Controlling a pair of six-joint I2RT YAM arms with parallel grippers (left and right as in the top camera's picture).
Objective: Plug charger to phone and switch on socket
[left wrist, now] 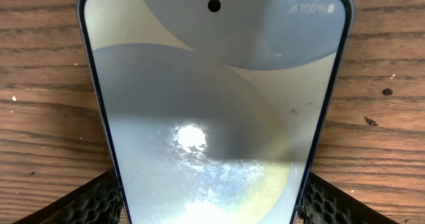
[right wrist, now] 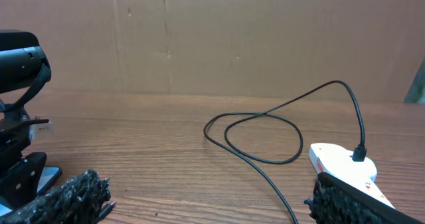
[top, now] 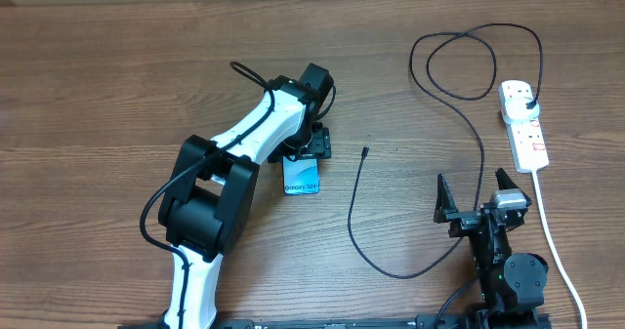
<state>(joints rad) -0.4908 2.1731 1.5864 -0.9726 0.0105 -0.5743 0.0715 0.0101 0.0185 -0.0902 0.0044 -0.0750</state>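
Left of the table's centre, the phone (top: 301,180) is lying flat and screen-up on the wooden table (top: 107,85), and its lit blue-grey display is filling the left wrist view. The left gripper (top: 306,151) is standing over the phone's far end with its jaws set wide. Its dark ribbed pads (left wrist: 80,201) are flanking both long edges, touching or just beside them; whether they are actually clamping the phone cannot be told. To the right, well apart from the phone, the connector tip (top: 364,153) of the charger (top: 351,217) is resting on bare wood. The thin black cable is curving toward the robot, passing close by the right gripper (top: 476,194), looping at the far side and ending in a black plug (top: 527,101) seated in the socket (top: 527,139). The right gripper is hovering near the table's front edge with its fingers spread fully apart and holding nothing. A thick white cord (top: 553,236) is trailing from the socket toward the front edge.
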